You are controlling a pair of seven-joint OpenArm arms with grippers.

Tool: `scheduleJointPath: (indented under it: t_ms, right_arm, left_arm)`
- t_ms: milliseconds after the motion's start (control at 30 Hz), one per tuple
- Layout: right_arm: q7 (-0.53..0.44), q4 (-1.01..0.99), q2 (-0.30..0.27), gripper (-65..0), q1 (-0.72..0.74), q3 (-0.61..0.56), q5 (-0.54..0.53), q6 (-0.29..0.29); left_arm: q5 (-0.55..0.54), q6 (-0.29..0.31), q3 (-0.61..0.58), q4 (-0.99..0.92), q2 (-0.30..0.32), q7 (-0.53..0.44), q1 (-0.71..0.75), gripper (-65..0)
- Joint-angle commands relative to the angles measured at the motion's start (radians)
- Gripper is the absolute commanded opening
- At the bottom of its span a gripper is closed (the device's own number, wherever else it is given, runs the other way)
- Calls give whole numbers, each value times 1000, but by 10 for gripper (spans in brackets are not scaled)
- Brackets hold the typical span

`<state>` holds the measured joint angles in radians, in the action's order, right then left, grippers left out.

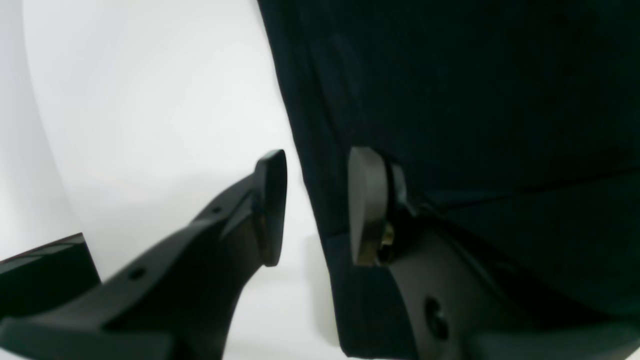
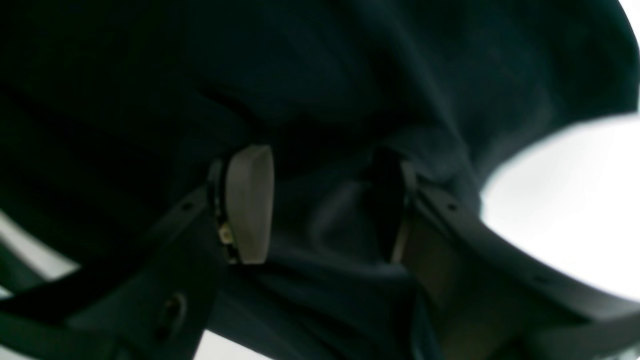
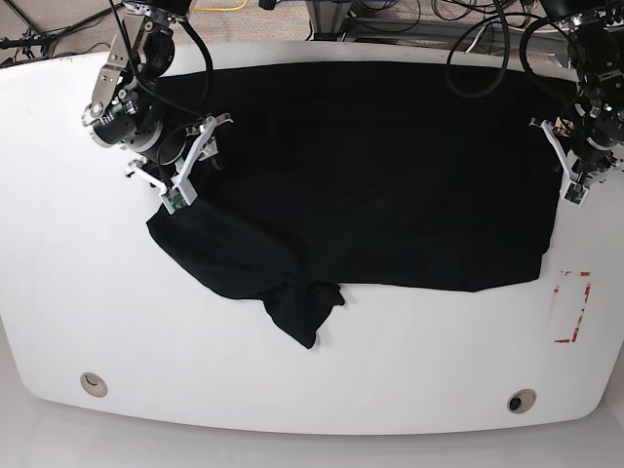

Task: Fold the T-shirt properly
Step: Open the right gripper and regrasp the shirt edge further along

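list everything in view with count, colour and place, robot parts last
T-shirt: one, black, spread over the far middle of the table, one sleeve bunched toward the near side
table: one, white, under everything
red marking: one, red outline, on the table near the shirt's corner
round holes: two, dark, near the table's front edge
cables: several, dark, behind the table
right gripper: one, dark jaws, open above the cloth
left gripper: one, dark jaws apart, straddling the shirt's edge
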<state>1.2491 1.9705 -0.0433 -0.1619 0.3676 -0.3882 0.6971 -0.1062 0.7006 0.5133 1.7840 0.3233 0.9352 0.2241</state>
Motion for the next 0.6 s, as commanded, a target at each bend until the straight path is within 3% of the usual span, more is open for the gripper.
scheduleJointPath:
  t_ms: [0,167,367,567]
  right_arm:
    - [-38,16,10,-323,22,3,42,1]
    - [-42,16,21,-258,29,3,154,1]
    - [-85,8,21,-176,29,6,168,1]
    - [-122,-101,21,-197,29,12,160,1]
  left_arm:
    - [-5,-2,6,15,17,-11,-5,-453]
    - [-7,-2,5,15,17,-11,-5,-453]
    - [-7,-2,3,14,17,-11,-5,-453]
    - [-7,-2,0,12,17,-11,-5,-453]
